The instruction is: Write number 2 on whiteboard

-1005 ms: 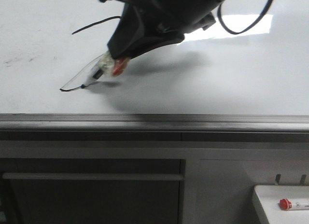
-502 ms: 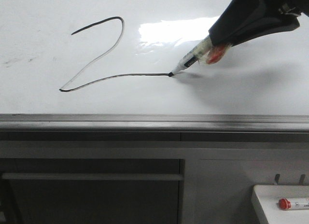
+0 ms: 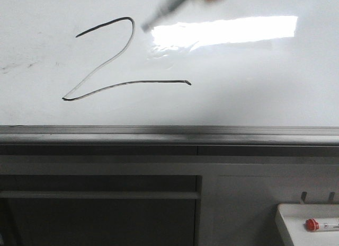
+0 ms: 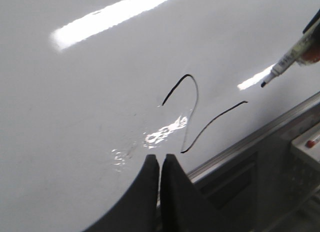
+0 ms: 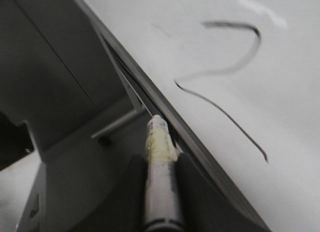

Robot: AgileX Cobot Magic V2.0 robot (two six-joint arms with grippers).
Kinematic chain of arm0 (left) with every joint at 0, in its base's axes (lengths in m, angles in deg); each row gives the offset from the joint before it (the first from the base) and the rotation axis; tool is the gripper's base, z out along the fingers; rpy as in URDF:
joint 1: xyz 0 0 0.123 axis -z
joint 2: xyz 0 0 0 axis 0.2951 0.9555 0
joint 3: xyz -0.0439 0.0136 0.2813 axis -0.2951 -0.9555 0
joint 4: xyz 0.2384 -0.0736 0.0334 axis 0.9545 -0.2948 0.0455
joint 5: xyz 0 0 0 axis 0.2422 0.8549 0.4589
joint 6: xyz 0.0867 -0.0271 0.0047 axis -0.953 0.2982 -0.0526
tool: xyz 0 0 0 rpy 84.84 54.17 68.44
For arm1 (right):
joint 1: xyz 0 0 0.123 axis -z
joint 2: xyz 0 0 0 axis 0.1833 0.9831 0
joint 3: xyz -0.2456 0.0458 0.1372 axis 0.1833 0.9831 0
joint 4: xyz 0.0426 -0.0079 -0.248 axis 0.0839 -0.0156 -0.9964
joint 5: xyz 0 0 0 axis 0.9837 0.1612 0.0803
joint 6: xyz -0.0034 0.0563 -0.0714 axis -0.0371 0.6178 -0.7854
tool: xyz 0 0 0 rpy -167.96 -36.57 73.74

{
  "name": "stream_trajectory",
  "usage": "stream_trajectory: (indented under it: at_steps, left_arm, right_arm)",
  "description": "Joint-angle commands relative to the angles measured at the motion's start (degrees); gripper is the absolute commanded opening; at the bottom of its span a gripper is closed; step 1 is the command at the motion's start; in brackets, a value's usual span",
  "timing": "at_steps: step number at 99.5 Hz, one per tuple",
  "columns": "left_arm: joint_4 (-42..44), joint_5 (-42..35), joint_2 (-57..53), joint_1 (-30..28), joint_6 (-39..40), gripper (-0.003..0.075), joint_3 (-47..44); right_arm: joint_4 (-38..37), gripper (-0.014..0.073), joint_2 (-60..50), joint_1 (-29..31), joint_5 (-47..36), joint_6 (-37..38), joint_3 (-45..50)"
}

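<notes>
The number 2 (image 3: 137, 82) is drawn in thin black line on the whiteboard (image 3: 238, 103), left of the glare. It also shows in the left wrist view (image 4: 215, 121) and the right wrist view (image 5: 230, 69). My right gripper (image 5: 161, 159) is shut on a marker (image 5: 160, 182). In the front view the marker (image 3: 167, 8) is a blur at the top edge, its tip off the board near the 2's top curve. The right gripper itself is almost out of that view. My left gripper (image 4: 160, 159) is shut and empty, held before the board left of the 2.
A grey metal rail (image 3: 169, 132) runs along the board's lower edge, with grey cabinet fronts below. A small white tray (image 3: 296, 230) at the lower right holds a red-capped marker (image 3: 313, 223). Faint smudges (image 3: 16, 66) mark the board at the left.
The marker drew the base stroke rightwards, then left the board and moved up and to the left. The right arm has risen out of the top of the front view.
</notes>
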Motion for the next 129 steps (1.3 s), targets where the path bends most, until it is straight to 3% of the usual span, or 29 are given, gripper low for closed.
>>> stream_trajectory:
  at_steps: [1, 10, 23, 30, 35, 48, 62, 86, 129]
  left_arm:
    - [-5.5, -4.4, 0.8, 0.4, 0.0, -0.0018, 1.4]
    - [-13.7, -3.7, 1.4, 0.4, -5.1, 0.0025, 1.6]
    - [-29.1, -0.5, 5.5, 0.4, -19.5, 0.0227, 4.2]
    - [-33.9, 2.8, 8.6, 0.4, -23.0, 0.0323, 6.5]
    - [-36.1, 5.6, 11.0, 0.4, -23.7, 0.0351, 8.4]
    - [-40.1, 13.4, 16.7, 0.4, -24.9, 0.0347, 13.2]
    - [-40.8, 23.2, 22.1, 0.4, -25.2, 0.0347, 16.7]
    - [-40.4, 23.2, 24.9, 0.6, -26.1, 0.0347, 16.8]
    - [-36.0, 23.2, 26.0, 0.6, -26.0, 0.0347, 16.8]
  right_arm:
    - [2.4, -0.0060, -4.7, -3.9, -4.5, -1.1, -4.2]
    - [2.4, -0.0060, -6.3, -7.2, -7.6, -1.1, -5.4]
    - [2.1, -0.0060, -5.6, -11.8, -6.6, -1.2, -5.7]
    - [0.9, -0.0060, -4.4, -14.6, -6.3, -1.3, -5.6]
    - [-1.3, -0.0060, -3.4, -17.1, -6.3, -1.3, -5.6]
    - [-6.6, -0.0060, 0.1, -24.7, -8.1, -1.3, -5.6]
    - [-7.1, -0.0060, 3.9, -31.2, -13.0, -1.3, -5.8]
    - [-7.1, -0.0060, 6.7, -37.1, -16.2, -3.4, -7.2]
    - [-8.0, -0.0060, 6.7, -37.3, -17.0, -3.8, -13.8]
